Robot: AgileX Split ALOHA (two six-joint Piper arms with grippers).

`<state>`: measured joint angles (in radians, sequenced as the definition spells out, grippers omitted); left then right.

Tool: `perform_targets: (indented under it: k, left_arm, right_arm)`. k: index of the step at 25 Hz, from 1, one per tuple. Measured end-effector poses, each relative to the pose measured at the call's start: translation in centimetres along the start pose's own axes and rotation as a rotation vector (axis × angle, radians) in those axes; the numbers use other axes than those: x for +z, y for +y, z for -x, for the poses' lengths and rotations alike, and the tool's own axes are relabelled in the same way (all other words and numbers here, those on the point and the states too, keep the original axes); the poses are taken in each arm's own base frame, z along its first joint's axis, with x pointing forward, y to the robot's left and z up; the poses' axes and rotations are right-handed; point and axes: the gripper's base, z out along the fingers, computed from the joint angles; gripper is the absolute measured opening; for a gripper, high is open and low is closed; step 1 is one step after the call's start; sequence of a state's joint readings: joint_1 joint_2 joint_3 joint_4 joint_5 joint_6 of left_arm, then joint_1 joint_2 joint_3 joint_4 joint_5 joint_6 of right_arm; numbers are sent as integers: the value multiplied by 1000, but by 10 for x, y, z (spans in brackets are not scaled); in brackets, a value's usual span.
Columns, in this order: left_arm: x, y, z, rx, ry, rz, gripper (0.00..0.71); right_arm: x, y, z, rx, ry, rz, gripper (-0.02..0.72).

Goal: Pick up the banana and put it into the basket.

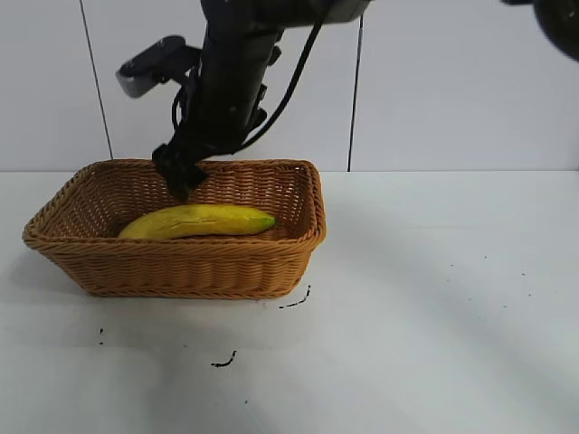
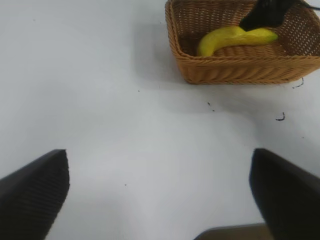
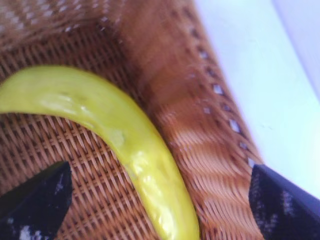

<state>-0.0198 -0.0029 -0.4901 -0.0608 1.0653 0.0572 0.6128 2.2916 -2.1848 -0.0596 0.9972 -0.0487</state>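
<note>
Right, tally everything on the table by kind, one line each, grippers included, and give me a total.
banana: 1, lying in the basket
basket: 1
right gripper: 1, over the basket, jaws open
left gripper: 1, jaws open, over bare table away from the basket
Total: 4

A white desk (image 1: 434,307) fills the lower part of the exterior view, its surface matte and evenly lit, with soft grey shadows lying across it. A few small black marks (image 1: 224,362) and specks dot the desk near its front. Behind it stands a white wall (image 1: 452,90) of smooth panels, split by 2 thin dark vertical seams (image 1: 355,99). The wall meets the desk in a straight horizontal line. The left wrist view shows the same pale desk with scattered dark specks.
</note>
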Motion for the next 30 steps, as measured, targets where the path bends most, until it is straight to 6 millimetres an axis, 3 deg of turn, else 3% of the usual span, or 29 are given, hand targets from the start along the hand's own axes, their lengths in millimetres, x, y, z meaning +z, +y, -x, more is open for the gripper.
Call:
perform_targets:
  k: [8, 13, 17, 23, 30]
  left_arm:
    - [0, 0, 0, 0, 0, 0, 695]
    - [0, 0, 0, 0, 0, 0, 695]
    - [0, 0, 0, 0, 0, 0, 695]
    - [0, 0, 0, 0, 0, 0, 695]
    - [0, 0, 0, 0, 0, 0, 695]
  right_arm:
    - [-2, -123, -31, 253, 96, -115, 657]
    - [-14, -203, -67, 416, 142, -194, 656]
    - [-26, -250, -97, 533, 194, -236, 656]
    - [-38, -282, -124, 627, 249, -251, 655]
    - [-52, -269, -125, 655, 241, -193, 655]
